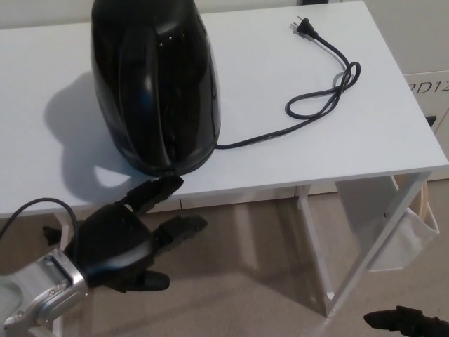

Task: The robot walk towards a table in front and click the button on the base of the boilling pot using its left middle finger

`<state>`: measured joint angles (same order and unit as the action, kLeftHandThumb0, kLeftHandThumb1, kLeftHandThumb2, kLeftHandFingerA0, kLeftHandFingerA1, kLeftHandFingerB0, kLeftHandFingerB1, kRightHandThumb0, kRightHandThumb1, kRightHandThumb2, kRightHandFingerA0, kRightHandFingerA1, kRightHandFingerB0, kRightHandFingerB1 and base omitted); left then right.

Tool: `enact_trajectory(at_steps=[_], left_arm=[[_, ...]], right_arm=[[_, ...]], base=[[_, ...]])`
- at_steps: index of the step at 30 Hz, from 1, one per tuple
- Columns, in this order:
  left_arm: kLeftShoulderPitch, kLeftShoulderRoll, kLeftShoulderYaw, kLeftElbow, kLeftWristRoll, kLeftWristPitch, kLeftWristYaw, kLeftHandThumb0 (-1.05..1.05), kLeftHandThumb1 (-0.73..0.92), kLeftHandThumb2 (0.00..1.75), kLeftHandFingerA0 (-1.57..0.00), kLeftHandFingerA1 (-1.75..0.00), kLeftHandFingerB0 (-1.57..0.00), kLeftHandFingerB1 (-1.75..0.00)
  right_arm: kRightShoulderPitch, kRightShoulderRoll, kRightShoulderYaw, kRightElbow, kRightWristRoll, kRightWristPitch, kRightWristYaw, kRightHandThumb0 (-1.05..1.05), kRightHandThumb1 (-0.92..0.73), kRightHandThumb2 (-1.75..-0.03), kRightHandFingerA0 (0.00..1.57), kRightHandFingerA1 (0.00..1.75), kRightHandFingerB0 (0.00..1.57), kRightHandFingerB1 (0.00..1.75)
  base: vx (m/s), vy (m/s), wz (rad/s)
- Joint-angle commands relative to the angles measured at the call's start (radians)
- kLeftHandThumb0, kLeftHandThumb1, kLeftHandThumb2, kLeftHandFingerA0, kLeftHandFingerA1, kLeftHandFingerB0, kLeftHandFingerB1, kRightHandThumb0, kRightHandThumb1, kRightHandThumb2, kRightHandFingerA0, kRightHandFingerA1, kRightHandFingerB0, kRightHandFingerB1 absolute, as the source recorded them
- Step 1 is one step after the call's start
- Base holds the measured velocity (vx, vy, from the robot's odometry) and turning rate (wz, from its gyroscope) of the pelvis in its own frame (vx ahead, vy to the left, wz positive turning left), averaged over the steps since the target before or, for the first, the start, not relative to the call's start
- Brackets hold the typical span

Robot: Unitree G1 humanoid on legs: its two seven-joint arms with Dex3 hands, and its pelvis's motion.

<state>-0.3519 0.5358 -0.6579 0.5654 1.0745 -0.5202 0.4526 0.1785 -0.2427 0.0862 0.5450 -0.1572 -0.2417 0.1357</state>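
Note:
A tall glossy black boiling pot [154,81] stands on the white table [280,161], near its front edge on the left half. My left hand [116,242] is below and in front of the pot, fingers spread apart and holding nothing. One finger [151,191] reaches up to the pot's lower front, where the base meets the table; the button itself is not visible. Only the fingertips of my right hand [403,321] show at the bottom right, too little to tell their state.
The pot's black power cord [319,98] loops across the table's right half, its plug [305,28] lying unplugged near the far edge. A white fabric bin [396,225] hangs under the table's right end. A white box [428,88] stands further right. Beige carpet lies below.

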Motion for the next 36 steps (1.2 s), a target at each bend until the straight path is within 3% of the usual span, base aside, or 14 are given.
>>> enact_trajectory(at_steps=[1,13,14,20,21,22,23,25,26,27,32,36], left_arm=[[0.024,0.013,-0.017,-0.008,0.003,0.004,-0.026,-0.78,0.92,0.72,-0.27,-0.3,-0.11,-0.24],[0.133,0.028,-0.011,-0.326,-0.012,-0.015,-0.094,-0.76,0.9,0.68,-0.3,-0.3,-0.15,-0.26],[0.149,0.027,-0.018,-0.344,-0.009,-0.025,-0.093,-0.78,0.75,0.99,-0.22,-0.42,-0.1,-0.38],[0.254,0.035,-0.049,-0.319,0.011,-0.024,-0.055,-0.77,0.75,1.0,-0.26,-0.44,-0.09,-0.38],[0.266,0.038,-0.05,-0.294,0.008,-0.028,-0.039,-0.75,0.9,0.69,-0.34,-0.31,-0.14,-0.26],[0.27,0.039,-0.049,-0.285,0.008,-0.03,-0.032,-0.75,0.9,0.69,-0.34,-0.31,-0.14,-0.26],[0.29,0.048,-0.033,-0.26,-0.026,-0.027,-0.059,-0.77,0.76,1.04,-0.22,-0.44,-0.07,-0.33],[0.305,0.049,-0.012,-0.219,-0.071,-0.037,-0.068,-0.78,0.75,1.04,-0.22,-0.44,-0.07,-0.33],[0.325,0.045,0.012,-0.179,-0.123,-0.042,-0.088,-0.78,0.9,0.69,-0.31,-0.31,-0.13,-0.24],[0.343,0.037,0.046,-0.111,-0.196,-0.063,-0.1,-0.8,0.7,0.98,-0.26,-0.44,-0.1,-0.39],[0.406,-0.034,0.258,0.193,-0.58,-0.114,-0.295,-0.81,0.64,0.93,-0.3,-0.44,-0.11,-0.39],[0.398,-0.097,0.448,0.289,-0.791,0.003,-0.483,-0.74,0.57,0.85,-0.28,-0.43,-0.14,-0.38]], right_arm=[[-0.004,-0.018,-0.009,-0.001,0.002,0.013,0.006,-0.3,-0.65,-0.59,0.67,0.51,0.56,0.46],[-0.019,-0.024,0.001,0.015,-0.013,0.003,0.004,-0.31,-0.67,-0.59,0.68,0.52,0.56,0.47],[-0.021,-0.025,0.002,0.015,-0.012,0.003,0.005,-0.31,-0.67,-0.59,0.68,0.53,0.56,0.46],[-0.01,-0.034,0.01,0.027,-0.015,-0.008,0.007,-0.3,-0.66,-0.59,0.67,0.52,0.57,0.47],[-0.007,-0.032,0.008,0.025,-0.008,-0.004,0.011,-0.29,-0.66,-0.59,0.68,0.52,0.57,0.47],[-0.006,-0.031,0.007,0.024,-0.005,-0.003,0.012,-0.29,-0.66,-0.59,0.68,0.52,0.57,0.47],[-0.003,-0.035,0.006,0.017,-0.003,0.006,0.018,-0.29,-0.66,-0.59,0.67,0.52,0.57,0.47],[-0.003,-0.041,0.01,0.012,-0.01,0.013,0.022,-0.3,-0.67,-0.59,0.66,0.51,0.56,0.46],[0.0,-0.044,0.016,0.011,-0.015,0.012,0.026,-0.29,-0.67,-0.59,0.65,0.51,0.55,0.46],[0.004,-0.043,0.021,0.015,-0.019,0.008,0.026,-0.28,-0.66,-0.59,0.65,0.51,0.54,0.46],[0.024,-0.026,0.025,0.034,-0.015,-0.01,0.006,-0.28,-0.67,-0.59,0.63,0.51,0.52,0.45],[0.021,-0.021,0.028,0.044,-0.025,0.002,-0.012,-0.29,-0.66,-0.59,0.63,0.52,0.51,0.44]], base=[[0.0,0.0,0.0],[0.0,0.0,0.0],[0.0,0.0,0.0],[0.0,0.0,0.0],[0.0,0.0,0.0],[0.0,0.0,0.0],[0.0,0.0,0.0],[0.0,0.0,0.0],[0.0,0.0,0.0],[0.0,0.0,0.0],[0.0,0.0,0.0],[0.0,0.0,0.0]])
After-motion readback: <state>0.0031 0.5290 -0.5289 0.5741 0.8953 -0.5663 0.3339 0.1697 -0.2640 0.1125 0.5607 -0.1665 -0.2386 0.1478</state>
